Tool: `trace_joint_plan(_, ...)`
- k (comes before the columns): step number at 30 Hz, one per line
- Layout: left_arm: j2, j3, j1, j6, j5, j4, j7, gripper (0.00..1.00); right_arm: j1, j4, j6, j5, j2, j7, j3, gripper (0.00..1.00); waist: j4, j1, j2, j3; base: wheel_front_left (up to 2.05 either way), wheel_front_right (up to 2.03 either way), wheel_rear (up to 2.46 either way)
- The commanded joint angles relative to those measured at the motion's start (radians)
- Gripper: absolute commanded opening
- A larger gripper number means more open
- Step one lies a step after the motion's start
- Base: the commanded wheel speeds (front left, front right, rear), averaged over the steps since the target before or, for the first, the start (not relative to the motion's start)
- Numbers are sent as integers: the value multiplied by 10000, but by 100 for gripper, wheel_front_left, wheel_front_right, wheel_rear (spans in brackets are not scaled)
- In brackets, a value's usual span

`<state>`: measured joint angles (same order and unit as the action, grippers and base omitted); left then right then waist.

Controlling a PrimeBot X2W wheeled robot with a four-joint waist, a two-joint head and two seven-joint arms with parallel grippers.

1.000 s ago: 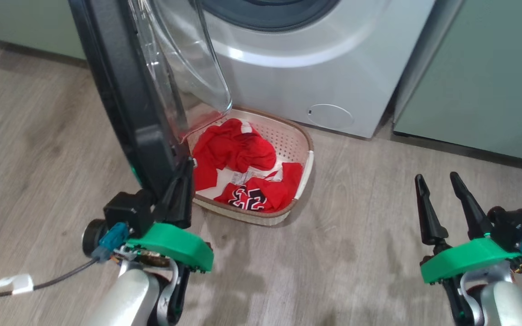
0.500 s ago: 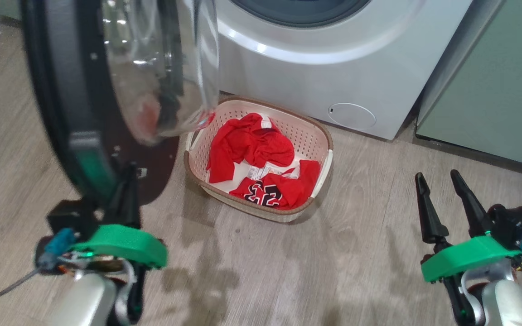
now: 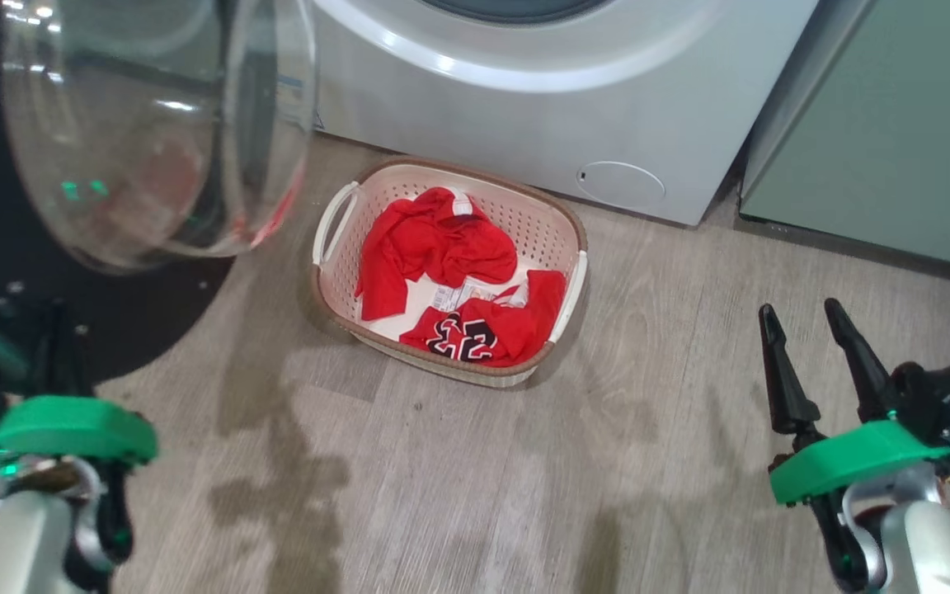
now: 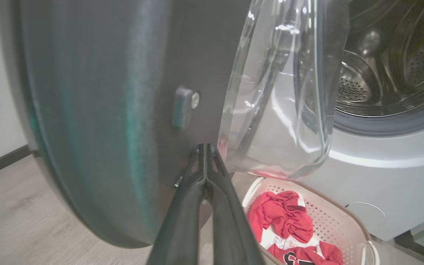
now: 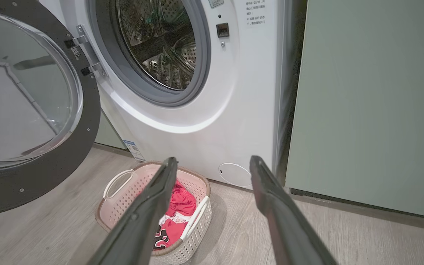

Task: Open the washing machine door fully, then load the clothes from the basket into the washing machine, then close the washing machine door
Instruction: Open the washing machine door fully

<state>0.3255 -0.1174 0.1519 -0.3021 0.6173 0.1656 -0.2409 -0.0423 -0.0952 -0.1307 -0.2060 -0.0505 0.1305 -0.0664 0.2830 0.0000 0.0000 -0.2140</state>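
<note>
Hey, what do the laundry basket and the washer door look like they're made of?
Basket: likely moulded plastic, matte cream, evenly perforated; brown woven-look rim. Washing machine door: glossy black rim, probably plastic; clear bulging centre, glass or clear plastic, sharply reflective.

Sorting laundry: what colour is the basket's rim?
The basket rim is brown; head view shows it best.

Head cam: high up, pitched forward and down at the floor (image 3: pixel 648 429). The basket (image 3: pixel 541 235) sits mid-frame, the washing machine (image 3: pixel 524 107) front is cropped by the top edge, and the washing machine door (image 3: pixel 129 140) is close at left.
Left wrist cam: low, nearly against the door's black rim, looking past it into the drum (image 4: pixel 388 66).
Right wrist cam: low, further back, roughly level, facing the machine front, with the cabinet (image 5: pixel 374 103) at right.
All 3 share the basket, the door glass and the filter cap (image 3: pixel 619 183).
</note>
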Motion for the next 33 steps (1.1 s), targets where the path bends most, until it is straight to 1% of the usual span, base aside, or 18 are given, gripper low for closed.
trace_joint_plan(1, 492, 652, 533, 18, 40, -132, -157, 0, -419, 410, 0, 107, 3, -18, 191, 100, -64, 0, 0, -79, 0, 0, 0)
trace_joint_plan(8, 647, 2040, 1112, 494, 68, 622, -203, 0, -531, 645, 0, 239, 3, -149, 88, 100, -215, 0, 0, -406, 0, 0, 0)
trace_joint_plan(12, 665, 2925, 1500, 919, -130, 1092, -205, 0, -599, 802, 0, 344, 3, -238, 18, 100, -282, 0, 0, -624, 0, 0, 0)
trace_joint_plan(18, 837, 4143, 2093, 1593, -557, 2041, -207, 0, -693, 1054, 0, 463, 3, -340, -66, 100, -421, 0, 0, -947, 0, 0, 0)
trace_joint_plan(19, 837, 4143, 2093, 1593, -557, 2041, -207, 0, -693, 1054, 0, 463, 3, -340, -66, 100, -421, 0, 0, -947, 0, 0, 0)
trace_joint_plan(26, 1139, 5278, 2883, 2355, -1042, 3220, -207, 0, -752, 1233, 0, 498, 3, -385, -127, 100, -545, 0, 0, -1142, 0, 0, 0)
trace_joint_plan(29, 1245, 5589, 3155, 2544, -1341, 3675, -207, 0, -763, 1235, 0, 485, 3, -374, -131, 100, -606, 0, 0, -1137, 0, 0, 0)
trace_joint_plan(33, 1305, 6059, 3389, 2649, -1682, 4060, -208, 0, -765, 1185, 0, 434, 3, -330, -99, 100, -696, 0, 0, -1087, 0, 0, 0)
